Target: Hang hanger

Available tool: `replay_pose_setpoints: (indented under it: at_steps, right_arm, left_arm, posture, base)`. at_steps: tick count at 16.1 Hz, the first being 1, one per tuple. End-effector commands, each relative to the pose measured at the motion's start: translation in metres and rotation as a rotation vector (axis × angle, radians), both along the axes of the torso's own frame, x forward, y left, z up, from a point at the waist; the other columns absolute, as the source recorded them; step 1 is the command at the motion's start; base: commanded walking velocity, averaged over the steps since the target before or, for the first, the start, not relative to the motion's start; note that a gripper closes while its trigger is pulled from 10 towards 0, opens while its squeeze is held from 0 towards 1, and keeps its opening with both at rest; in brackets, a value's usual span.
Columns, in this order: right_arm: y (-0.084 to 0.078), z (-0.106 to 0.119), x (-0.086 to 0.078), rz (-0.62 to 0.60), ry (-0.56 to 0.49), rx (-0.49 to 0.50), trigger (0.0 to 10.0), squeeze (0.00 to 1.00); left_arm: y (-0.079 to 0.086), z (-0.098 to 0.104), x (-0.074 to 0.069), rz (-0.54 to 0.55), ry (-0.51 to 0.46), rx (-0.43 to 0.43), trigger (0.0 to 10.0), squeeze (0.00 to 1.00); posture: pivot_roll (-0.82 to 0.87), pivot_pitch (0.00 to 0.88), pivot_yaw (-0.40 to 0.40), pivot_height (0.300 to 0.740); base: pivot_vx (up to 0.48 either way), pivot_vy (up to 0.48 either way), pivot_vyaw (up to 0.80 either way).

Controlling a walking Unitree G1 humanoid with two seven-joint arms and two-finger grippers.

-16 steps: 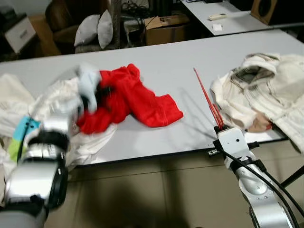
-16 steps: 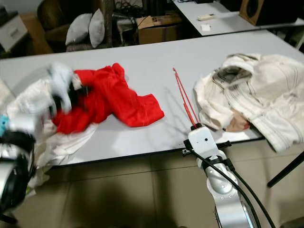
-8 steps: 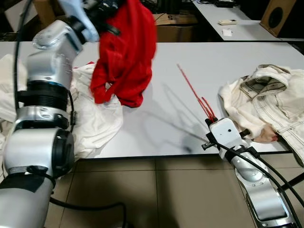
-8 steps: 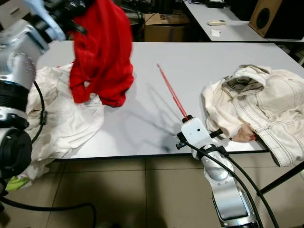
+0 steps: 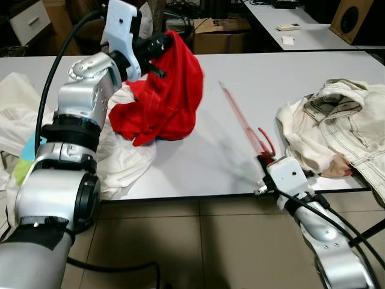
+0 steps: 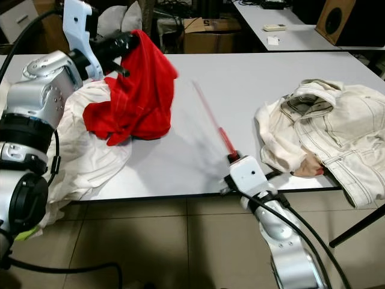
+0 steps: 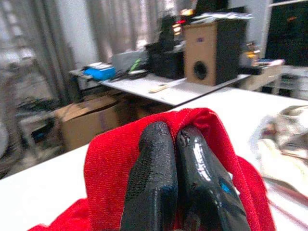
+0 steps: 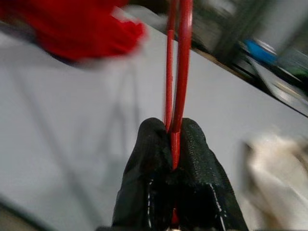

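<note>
A red garment (image 5: 165, 99) hangs from my left gripper (image 5: 161, 43), which is shut on its upper fold above the left half of the white table (image 5: 289, 72); the lower part of the cloth rests on the table. In the left wrist view the black fingers (image 7: 166, 178) pinch the red garment (image 7: 108, 163). A thin red hanger (image 5: 243, 123) slants up over the table's front edge, blurred by motion. My right gripper (image 5: 263, 158) is shut on its hook end, and the right wrist view shows the fingers (image 8: 171, 168) clamped on the red hanger (image 8: 179, 62).
A cream jacket (image 5: 337, 129) lies heaped at the table's right end. White cloth (image 5: 123, 156) is piled at the left, under the red garment. Behind the table stand a cardboard box (image 5: 219, 33), cushions and a second table (image 5: 301, 30) with a remote.
My left gripper has risen with the red garment, so the cloth now only partly rests on the table. The right gripper has swung the hanger slightly; the camera shifted a little.
</note>
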State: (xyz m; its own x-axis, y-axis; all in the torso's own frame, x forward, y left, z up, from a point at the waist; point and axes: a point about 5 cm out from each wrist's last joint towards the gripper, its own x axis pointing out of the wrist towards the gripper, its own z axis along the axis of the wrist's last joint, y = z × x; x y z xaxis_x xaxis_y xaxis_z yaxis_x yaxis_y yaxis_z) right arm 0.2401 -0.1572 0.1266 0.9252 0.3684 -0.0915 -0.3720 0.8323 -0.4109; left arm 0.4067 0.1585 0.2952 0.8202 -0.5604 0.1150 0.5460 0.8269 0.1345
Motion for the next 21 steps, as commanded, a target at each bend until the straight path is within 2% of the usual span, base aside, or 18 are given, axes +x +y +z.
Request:
replay_pose_setpoints:
  at_steps: [1,6,10,12,14,16,19,20,21]
  right_arm:
    - [0.006,0.008,-0.008,0.115,-0.003,0.021,10.0,0.00]
    - [0.014,0.010,-0.022,0.274,0.040,0.021,10.0,0.00]
    - [0.028,0.002,-0.012,0.282,0.105,0.020,10.0,0.00]
    - [0.030,0.000,-0.003,0.239,0.101,-0.006,10.0,0.00]
    - [0.020,0.000,0.010,0.104,0.085,-0.017,10.0,0.00]
    - [0.001,0.009,0.020,-0.037,0.051,0.023,10.0,0.00]
    - [-0.034,0.030,0.031,-0.256,-0.054,0.122,10.0,0.00]
    - [-0.044,0.040,0.034,-0.305,-0.103,0.157,10.0,0.00]
    - [-0.047,0.044,0.035,-0.313,-0.120,0.172,10.0,0.00]
  left_arm:
    - [0.003,0.014,0.002,0.045,-0.036,-0.012,0.0,0.00]
    - [0.013,0.019,0.006,0.156,-0.048,-0.043,0.0,0.00]
    - [0.000,0.030,0.000,0.054,-0.074,-0.053,0.0,0.00]
    - [-0.007,0.035,-0.005,-0.023,-0.078,-0.048,0.0,0.00]
    - [-0.012,0.036,-0.013,-0.102,-0.063,-0.011,0.0,0.00]
    - [-0.005,0.035,-0.017,-0.107,-0.047,0.044,0.0,0.00]
    - [0.018,0.035,-0.016,-0.022,-0.033,0.093,0.0,0.00]
    - [0.025,0.034,-0.016,0.003,-0.026,0.110,0.0,0.00]
    - [0.027,0.034,-0.016,0.014,-0.024,0.114,0.0,0.00]
  posture:
    - [-0.07,0.000,0.083,0.740]
    - [-0.07,0.000,0.079,0.740]
    - [-0.06,0.000,0.062,0.740]
    - [-0.05,0.000,0.058,0.740]
    - [-0.05,0.000,0.058,0.740]
    - [-0.05,0.000,0.055,0.740]
    - [-0.05,0.000,0.057,0.740]
    - [-0.06,0.000,0.058,0.740]
    - [-0.06,0.000,0.060,0.740]
  base:
    - [0.000,0.000,0.00]
    - [0.000,0.000,0.00]
    - [0.000,0.000,0.00]
    - [0.000,0.000,0.00]
    - [0.000,0.000,0.00]
    - [0.000,0.000,0.00]
    - [0.000,0.000,0.00]
    - [0.000,0.000,0.00]
    - [0.000,0.000,0.00]
